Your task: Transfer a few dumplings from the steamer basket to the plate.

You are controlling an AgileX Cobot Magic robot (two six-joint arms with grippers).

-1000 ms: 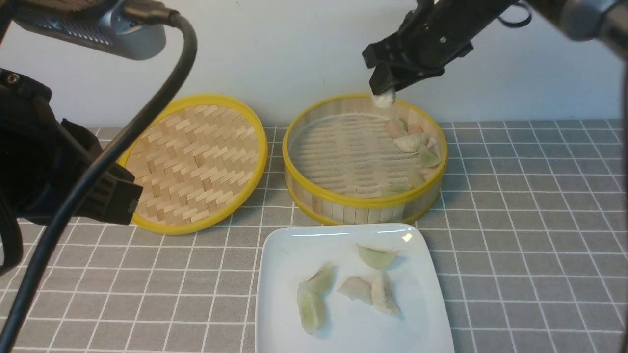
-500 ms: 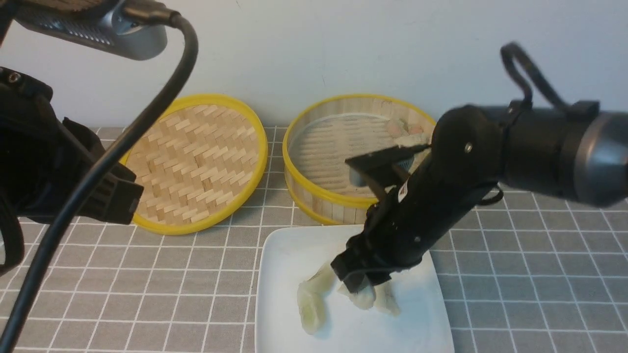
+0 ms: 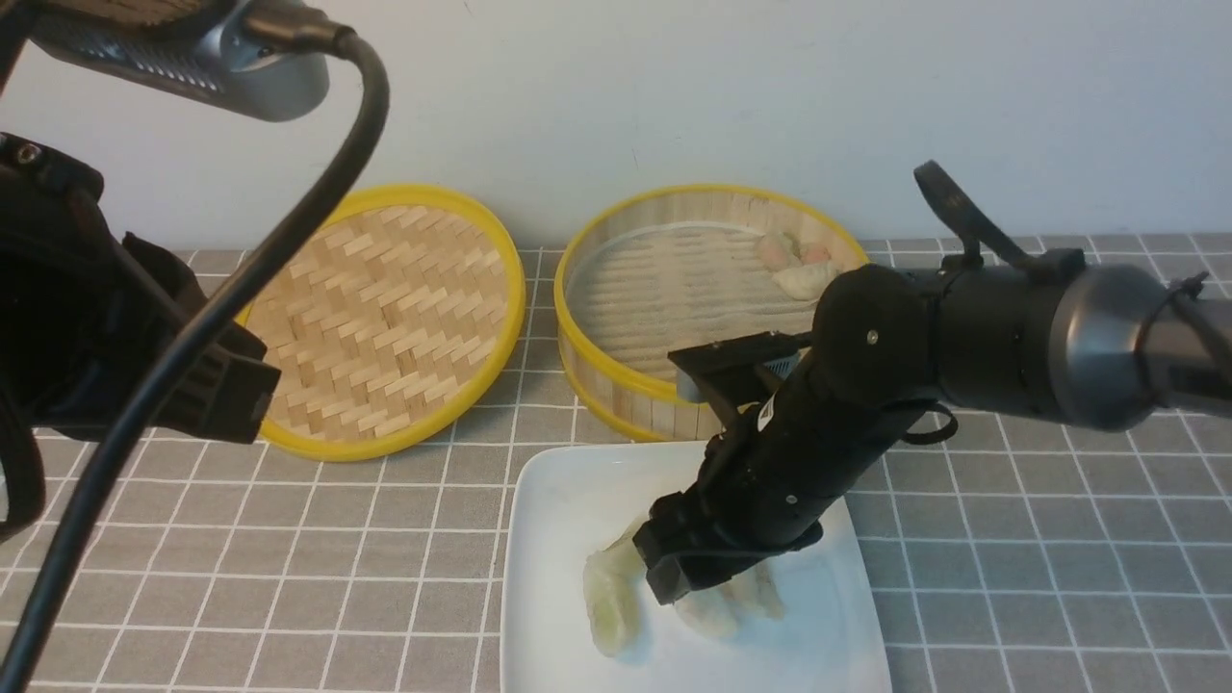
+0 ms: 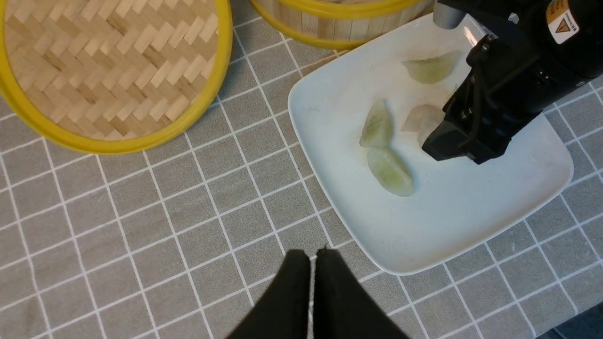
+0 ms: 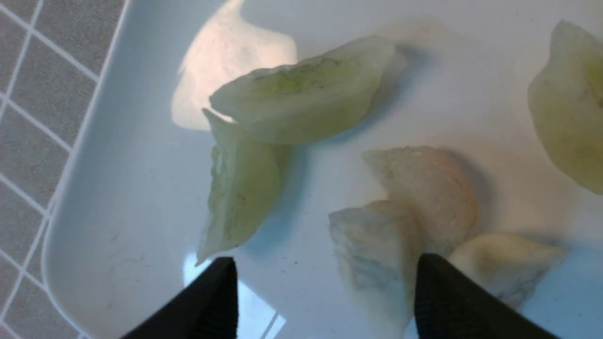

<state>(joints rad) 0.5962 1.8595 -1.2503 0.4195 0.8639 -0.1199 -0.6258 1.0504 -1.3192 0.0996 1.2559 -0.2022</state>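
The white square plate (image 3: 558, 500) lies at the front with several dumplings on it, among them two pale green ones (image 3: 611, 602). My right gripper (image 3: 679, 577) hangs low over the plate, open. In the right wrist view its fingers (image 5: 325, 266) stand wide apart, and a cream-white dumpling (image 5: 377, 254) lies on the plate between them, against one finger. The steamer basket (image 3: 616, 375) stands behind the plate with a few dumplings (image 3: 804, 279) at its far right side. My left gripper (image 4: 312, 254) is shut and empty high above the cloth, well away from the plate.
The woven yellow-rimmed lid (image 3: 380, 318) lies left of the basket and also shows in the left wrist view (image 4: 108, 70). A grey checked cloth (image 3: 1039, 500) covers the table. A white wall stands close behind the basket. My left arm and its cable fill the left foreground.
My right arm came down from above the basket's far rim to the plate, carrying a cream-white dumpling. The gripper has opened and the dumpling now lies on the plate.
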